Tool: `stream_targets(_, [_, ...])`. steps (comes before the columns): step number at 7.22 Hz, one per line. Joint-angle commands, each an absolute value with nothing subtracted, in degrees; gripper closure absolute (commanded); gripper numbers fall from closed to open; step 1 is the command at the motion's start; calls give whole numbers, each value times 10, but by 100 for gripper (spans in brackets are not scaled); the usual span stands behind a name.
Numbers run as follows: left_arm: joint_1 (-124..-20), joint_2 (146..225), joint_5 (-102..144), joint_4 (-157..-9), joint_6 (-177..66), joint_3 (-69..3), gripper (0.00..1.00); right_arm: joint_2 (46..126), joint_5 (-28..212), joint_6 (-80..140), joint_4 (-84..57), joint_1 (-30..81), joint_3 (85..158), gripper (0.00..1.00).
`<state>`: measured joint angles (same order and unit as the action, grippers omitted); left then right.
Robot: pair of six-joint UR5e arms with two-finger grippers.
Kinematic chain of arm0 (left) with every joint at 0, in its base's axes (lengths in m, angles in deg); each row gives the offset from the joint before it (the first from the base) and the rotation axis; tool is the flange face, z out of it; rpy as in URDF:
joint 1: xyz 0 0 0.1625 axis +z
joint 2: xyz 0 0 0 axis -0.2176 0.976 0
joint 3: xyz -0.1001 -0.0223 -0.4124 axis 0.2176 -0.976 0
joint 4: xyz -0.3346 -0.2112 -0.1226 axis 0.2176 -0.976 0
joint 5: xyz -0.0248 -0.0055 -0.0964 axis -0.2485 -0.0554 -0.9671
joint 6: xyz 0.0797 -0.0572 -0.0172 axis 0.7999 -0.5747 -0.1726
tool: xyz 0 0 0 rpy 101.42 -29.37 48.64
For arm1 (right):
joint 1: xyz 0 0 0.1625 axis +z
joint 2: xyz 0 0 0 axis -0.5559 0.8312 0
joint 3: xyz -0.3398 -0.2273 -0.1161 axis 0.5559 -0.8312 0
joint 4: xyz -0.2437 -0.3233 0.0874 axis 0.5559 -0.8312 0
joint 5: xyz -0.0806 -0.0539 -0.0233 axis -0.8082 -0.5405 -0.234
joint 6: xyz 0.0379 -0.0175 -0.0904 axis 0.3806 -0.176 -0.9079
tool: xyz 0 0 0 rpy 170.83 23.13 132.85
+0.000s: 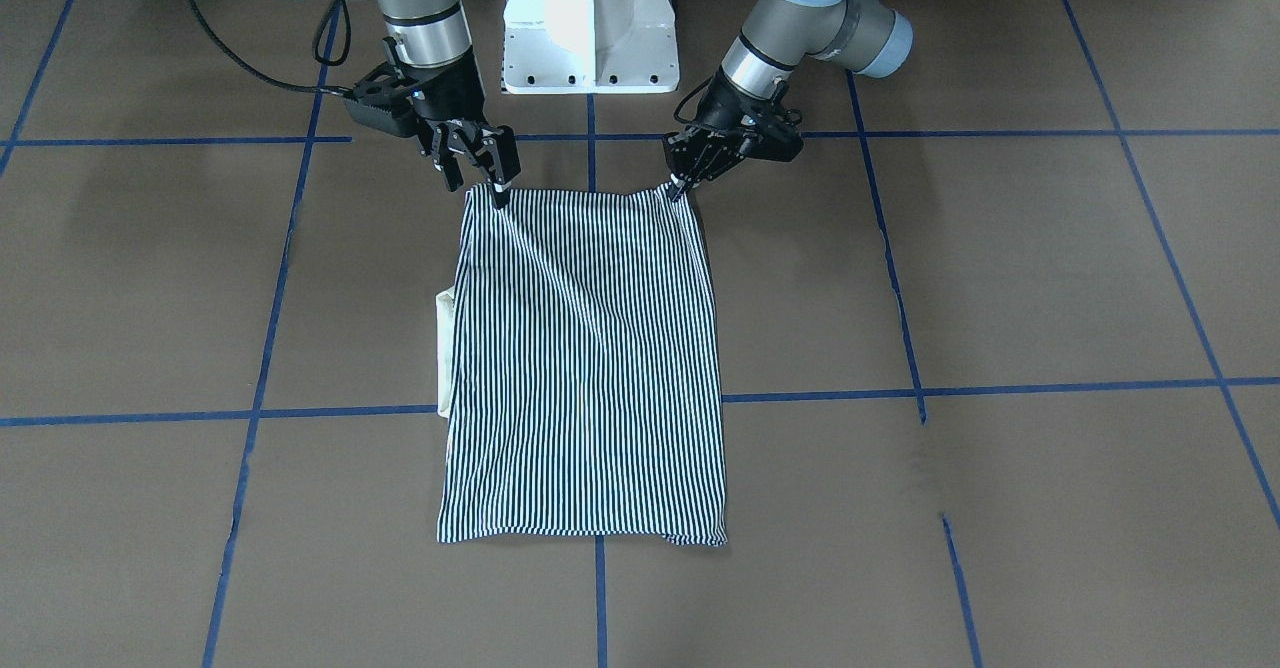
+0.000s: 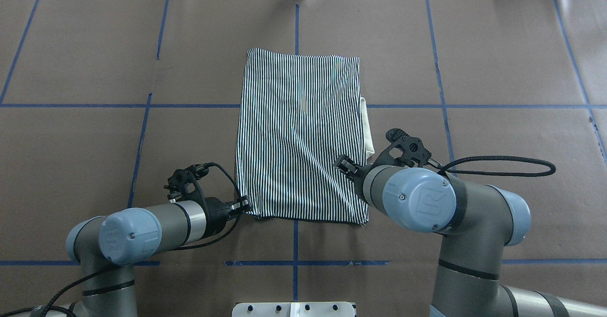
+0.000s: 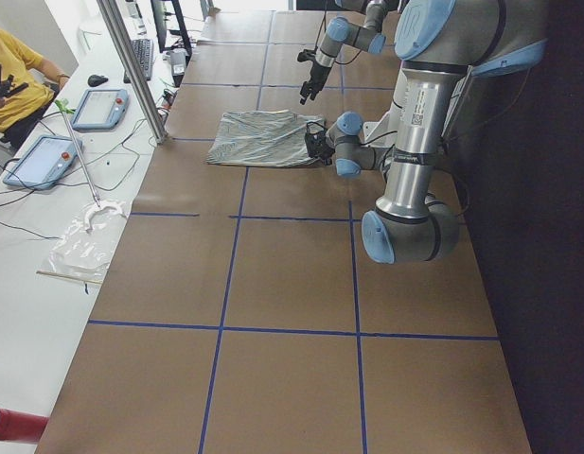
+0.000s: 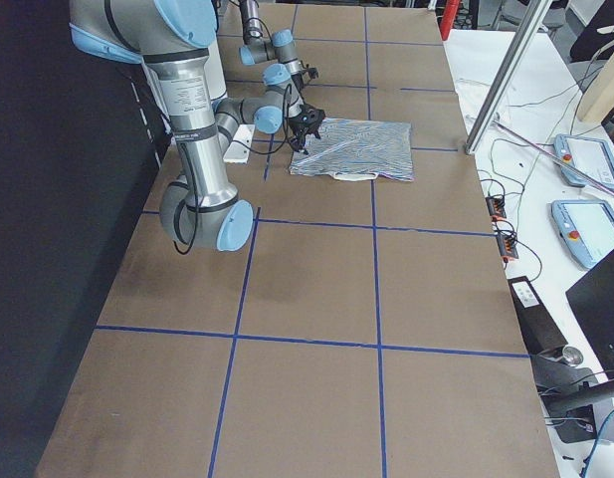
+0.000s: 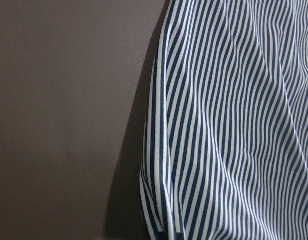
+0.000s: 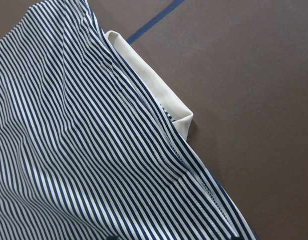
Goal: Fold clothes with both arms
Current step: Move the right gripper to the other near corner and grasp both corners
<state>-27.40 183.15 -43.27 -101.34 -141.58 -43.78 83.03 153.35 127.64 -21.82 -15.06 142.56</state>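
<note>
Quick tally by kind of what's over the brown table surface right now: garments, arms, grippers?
Striped polo shirt, folded, cream collar peeking out on one side: 1
Robot arms: 2
Grippers, left gripper and right gripper, each at a near corner of the shirt: 2
Total: 5

collar [image 2: 367,129] mostly hidden, placket, logo unseen

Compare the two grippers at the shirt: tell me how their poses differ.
The left gripper reaches in low and slanted from the side; the right gripper points more steeply down. The left grips the shirt at its plain corner; the right is still open near the corner on the side where the cream collar sticks out. Only the left pinches the shirt's near edge.
</note>
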Motion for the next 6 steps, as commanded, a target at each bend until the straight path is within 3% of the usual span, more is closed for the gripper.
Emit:
stream_targets(1, [-273,1833,-434,-1013,-1415,-437,100,806,1535,1284,-228,-158,1384,23])
stream_targets(2, [-273,1833,-434,-1013,-1415,-437,100,778,1536,1297,-227,-160,1345,23])
stream_targets(6, [-273,1833,-434,-1013,-1415,-436,100,771,1532,1304,-259,-192,1341,25])
